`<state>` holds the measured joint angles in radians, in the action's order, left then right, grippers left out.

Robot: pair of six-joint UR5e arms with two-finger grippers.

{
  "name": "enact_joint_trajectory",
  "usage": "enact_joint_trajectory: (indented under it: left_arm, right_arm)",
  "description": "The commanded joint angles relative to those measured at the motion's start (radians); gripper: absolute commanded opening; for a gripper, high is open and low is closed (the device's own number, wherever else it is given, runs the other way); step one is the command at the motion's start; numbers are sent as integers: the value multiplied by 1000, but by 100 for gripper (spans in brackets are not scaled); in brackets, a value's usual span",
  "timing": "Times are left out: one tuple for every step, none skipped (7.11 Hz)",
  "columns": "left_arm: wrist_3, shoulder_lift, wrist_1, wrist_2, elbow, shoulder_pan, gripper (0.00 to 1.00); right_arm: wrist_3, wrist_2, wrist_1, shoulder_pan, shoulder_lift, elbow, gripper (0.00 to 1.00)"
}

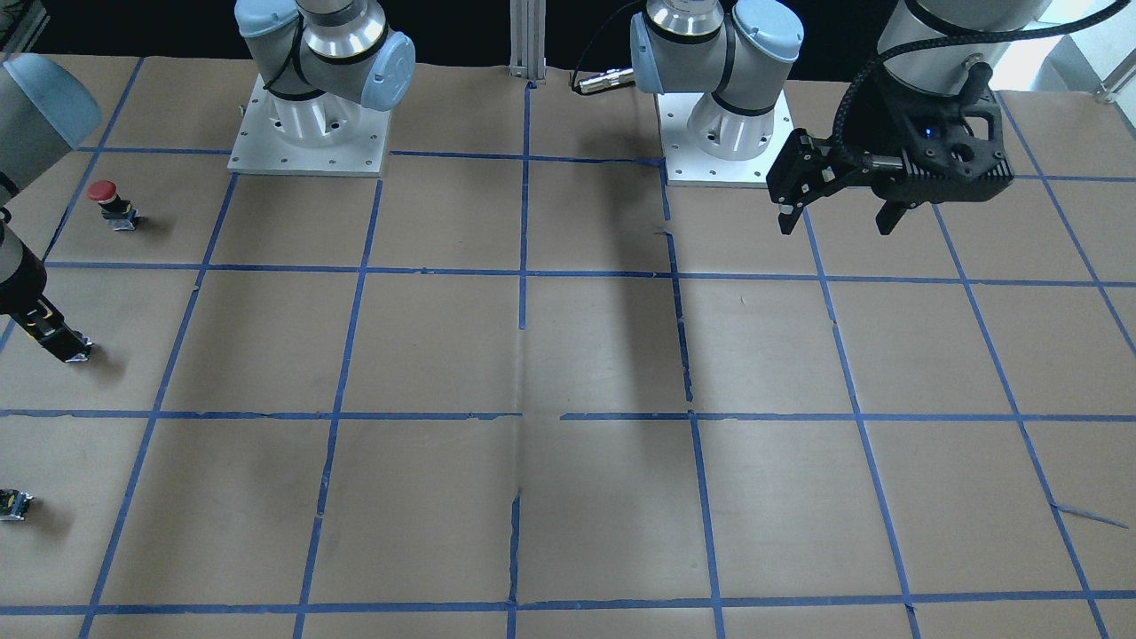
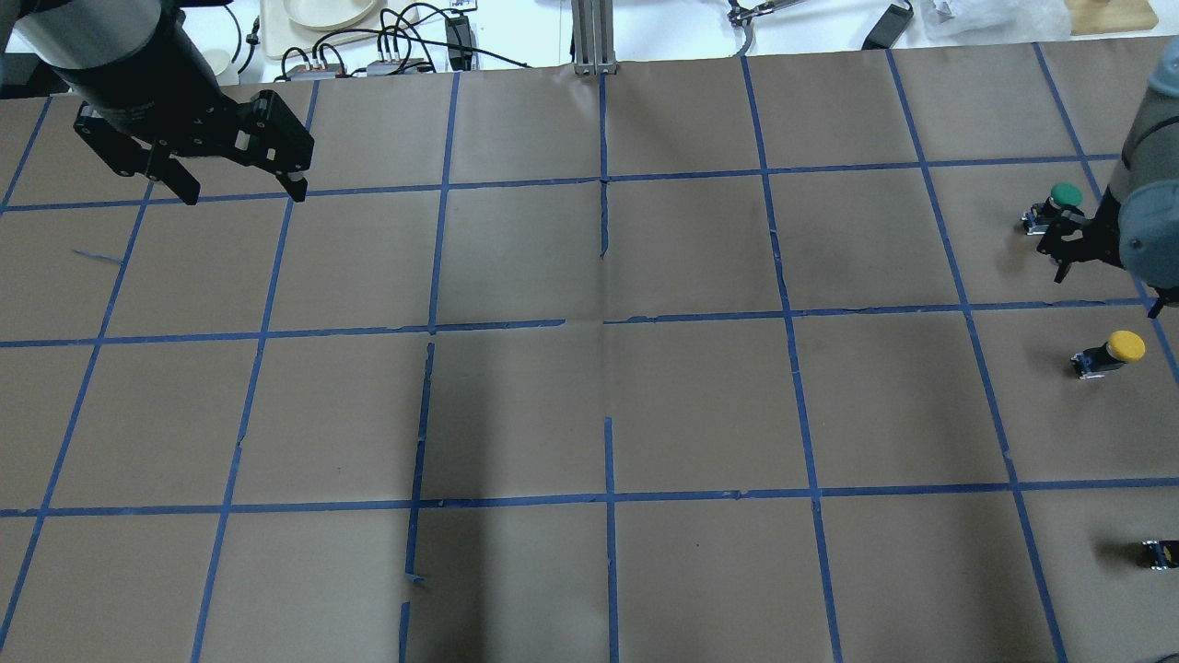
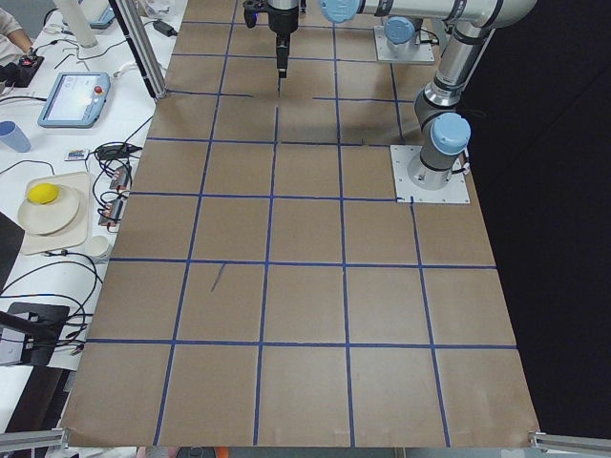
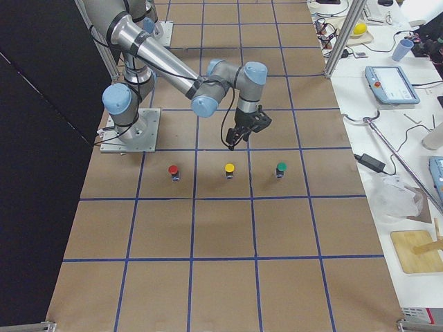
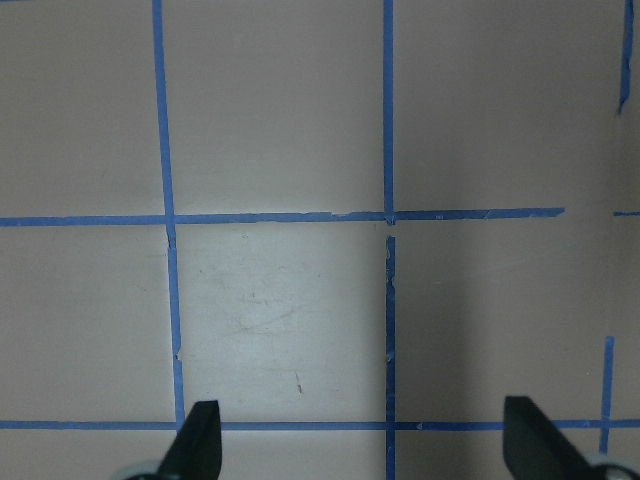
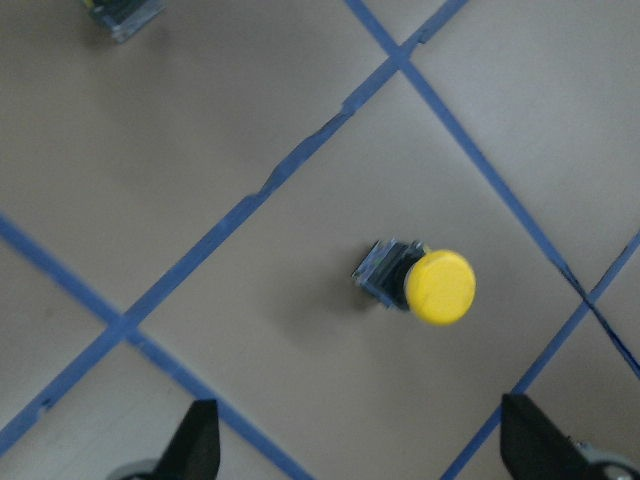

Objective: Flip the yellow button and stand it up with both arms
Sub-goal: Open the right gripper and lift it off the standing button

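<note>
The yellow button stands on the paper-covered table at the far right of the overhead view, yellow cap up on its dark body. It also shows in the right side view and the right wrist view. My right gripper is open and empty. It hangs above the table just beside the button, not touching it. My left gripper is open and empty, held high over the far left of the table, far from the button. Its wrist view shows only bare paper and its fingertips.
A green-capped button stands beyond the yellow one, close to my right wrist. A red-capped button stands on its near side, toward the robot. Blue tape lines grid the table. Cables and a plate lie past the far edge.
</note>
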<state>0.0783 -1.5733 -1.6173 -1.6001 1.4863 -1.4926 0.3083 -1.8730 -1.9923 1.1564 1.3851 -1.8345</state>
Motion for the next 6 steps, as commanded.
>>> enact_joint_trajectory:
  left_arm:
    - [-5,-1,-1,-3,0,-1,100]
    - [6,-5,8,-1,-3,3,100]
    - [6,-7,8,-3,-1,2,100]
    - [3,-5,8,0,-3,3,100]
    - [-2,-7,8,2,-3,2,100]
    - [-2,-5,8,0,-3,3,100]
  right_arm:
    - [-40,75,290,110,30,166,100]
    - [-40,137,388,165,85,210,100]
    - [-43,197,458,217,153,209,100]
    - [-43,227,542,274,223,209,100]
    - [-46,306,585,317,267,210,100]
    - [-46,330,589,348,287,216,100]
